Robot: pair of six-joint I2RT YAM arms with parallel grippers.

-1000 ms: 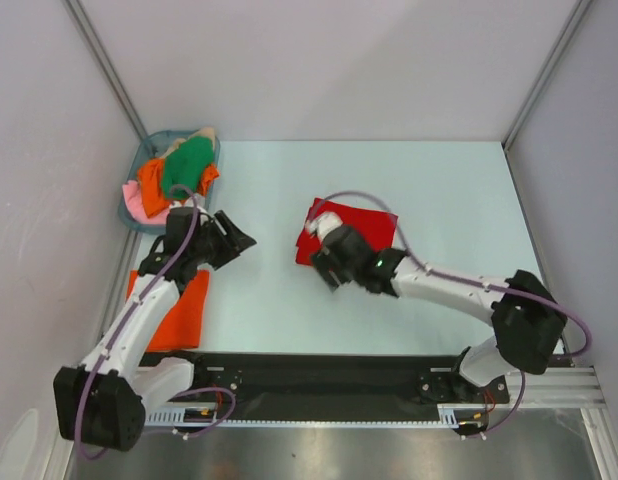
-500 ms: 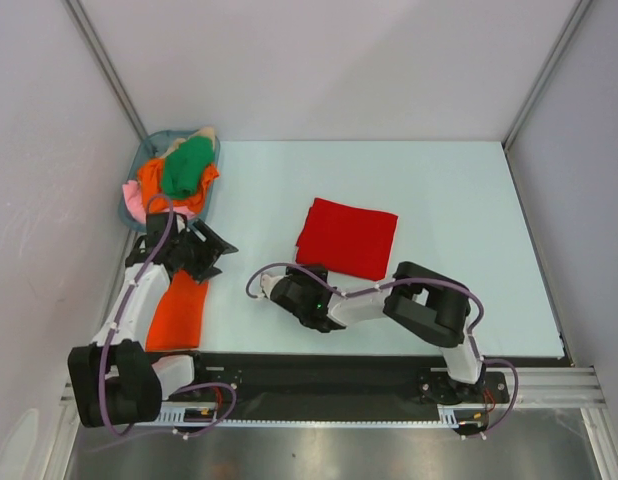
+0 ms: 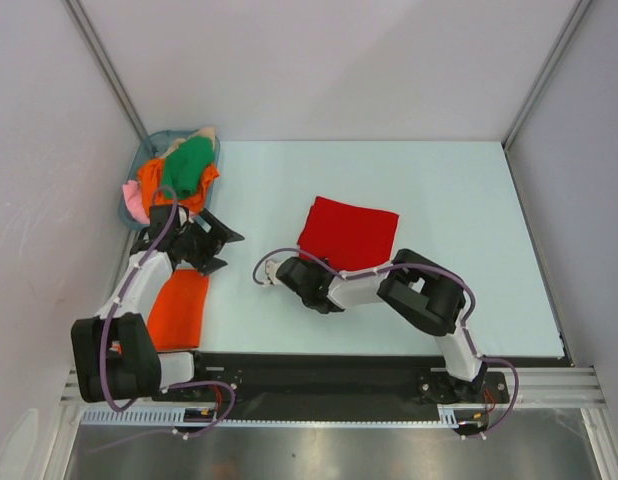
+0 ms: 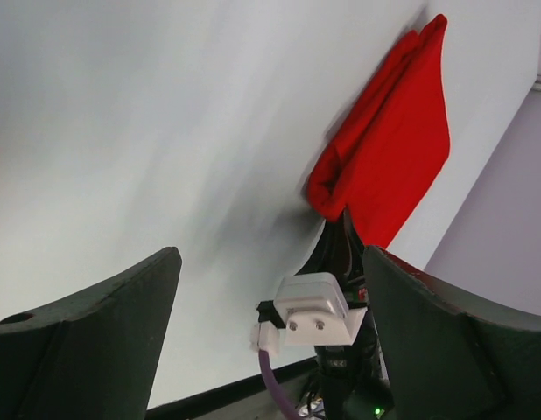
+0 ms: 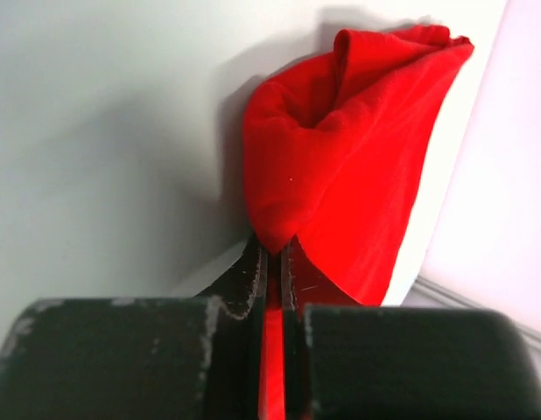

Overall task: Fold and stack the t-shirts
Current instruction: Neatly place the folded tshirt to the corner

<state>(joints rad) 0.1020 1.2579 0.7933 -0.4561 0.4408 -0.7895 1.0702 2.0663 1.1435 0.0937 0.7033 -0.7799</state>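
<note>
- Where the surface reaches its near left corner, an orange t-shirt lies flat as a narrow rectangle, and the left arm passes over its far end.
- Slightly farther, near the middle, the right gripper has its fingers pressed together on the near left corner of the red t-shirt; the cloth bunches up just beyond the fingertips.
- Just beyond the orange t-shirt hangs the left gripper, fingers spread wide with nothing between them.
- Around the surface's centre, the rest of the red t-shirt lies flat.
- At the far left corner, a blue-grey basket holds heaped shirts, a green t-shirt on top, with orange, pink and beige cloth around it.
</note>
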